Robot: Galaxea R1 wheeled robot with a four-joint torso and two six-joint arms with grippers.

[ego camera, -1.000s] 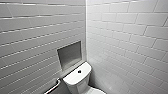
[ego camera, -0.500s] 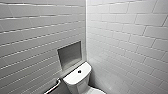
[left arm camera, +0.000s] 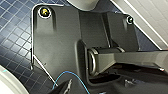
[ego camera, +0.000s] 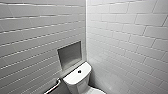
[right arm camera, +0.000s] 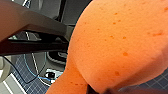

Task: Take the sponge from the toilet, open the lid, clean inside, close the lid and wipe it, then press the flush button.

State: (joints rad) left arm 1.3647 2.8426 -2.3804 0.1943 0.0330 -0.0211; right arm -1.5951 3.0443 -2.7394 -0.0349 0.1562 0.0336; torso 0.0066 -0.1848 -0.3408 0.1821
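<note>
The sponge (right arm camera: pixel 120 42) is a bright orange porous block, large and close in the right wrist view. It looks pinched at its lower end, where my right gripper (right arm camera: pixel 100 89) is shut on it. In the head view the white toilet (ego camera: pixel 77 77) stands in the corner of the tiled walls. The flush button (ego camera: pixel 79 71) is a small dark dot in the middle of the flat tank top. Only a white sliver (ego camera: pixel 96 91) of the bowl end shows at the picture's edge, so I cannot tell how the lid stands. My left gripper is open and holds nothing.
A grey recessed niche (ego camera: pixel 70 54) is set in the left wall above the tank. A metal grab bar (ego camera: pixel 53 87) runs along that wall beside the toilet. White tiled walls close in on both sides. The floor (left arm camera: pixel 15 37) is dark blue small tiles.
</note>
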